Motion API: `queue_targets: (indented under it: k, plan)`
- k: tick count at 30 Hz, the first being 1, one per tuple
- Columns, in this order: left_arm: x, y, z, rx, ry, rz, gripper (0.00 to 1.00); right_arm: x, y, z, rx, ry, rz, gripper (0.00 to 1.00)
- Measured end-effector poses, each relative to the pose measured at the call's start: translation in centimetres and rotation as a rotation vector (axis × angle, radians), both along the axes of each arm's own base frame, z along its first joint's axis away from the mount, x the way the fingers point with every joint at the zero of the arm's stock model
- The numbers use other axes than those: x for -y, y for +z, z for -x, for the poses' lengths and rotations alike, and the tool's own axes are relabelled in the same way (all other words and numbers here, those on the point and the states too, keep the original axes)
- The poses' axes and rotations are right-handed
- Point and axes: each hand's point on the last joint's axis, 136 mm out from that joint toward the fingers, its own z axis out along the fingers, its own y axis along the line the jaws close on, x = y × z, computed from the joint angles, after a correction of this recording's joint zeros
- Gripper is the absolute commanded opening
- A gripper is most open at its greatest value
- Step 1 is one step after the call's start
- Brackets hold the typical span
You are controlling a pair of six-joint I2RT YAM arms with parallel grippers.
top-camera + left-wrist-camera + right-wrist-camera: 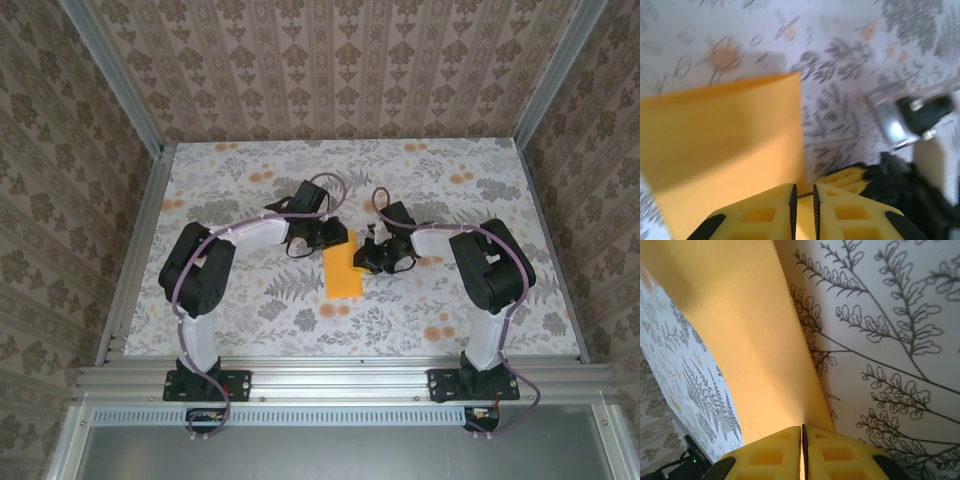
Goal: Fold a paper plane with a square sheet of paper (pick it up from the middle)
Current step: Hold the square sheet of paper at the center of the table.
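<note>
Pinching orange paper (342, 272), closed: right end effector (803, 442).

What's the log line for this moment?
left tool partly open | right tool shut on orange paper | fold unfinished

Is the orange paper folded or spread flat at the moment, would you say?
Folded, apparently: from above, the square sheet of paper reads as a narrow rectangle, not a square.

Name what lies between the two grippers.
The orange sheet of paper, in the top view: left gripper on one side, right gripper on the other.
</note>
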Motion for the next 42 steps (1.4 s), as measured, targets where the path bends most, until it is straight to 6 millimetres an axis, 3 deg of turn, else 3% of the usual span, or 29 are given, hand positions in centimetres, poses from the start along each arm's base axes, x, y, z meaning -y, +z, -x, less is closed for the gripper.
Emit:
queue_targets:
  k: [4, 13, 24, 29, 34, 42]
  plan:
    - [1.0, -0.8, -1.0, 0.003, -0.004, 0.016, 0.18, -0.2, 0.0, 0.3, 0.019, 0.039, -0.033, 0.12]
    - [1.2, -4.7, -0.3, -0.072, -0.018, -0.020, 0.16, -0.7, 0.1, 1.1, 0.040, 0.114, -0.078, 0.12]
    - [2.2, -4.1, -1.1, -0.057, -0.028, 0.007, 0.14, -0.8, 0.1, 1.3, 0.044, 0.132, -0.092, 0.12]
    - [2.0, -5.6, -1.1, -0.077, -0.021, -0.019, 0.12, -0.8, 0.2, 1.2, 0.041, 0.124, -0.093, 0.12]
    - [2.0, -5.6, -1.2, -0.078, -0.020, -0.023, 0.10, -0.7, 0.6, 1.1, 0.024, 0.073, -0.091, 0.13]
    - [1.9, -5.6, -1.2, -0.078, -0.017, -0.029, 0.10, -0.5, 1.1, -1.0, 0.050, -0.049, -0.068, 0.13]
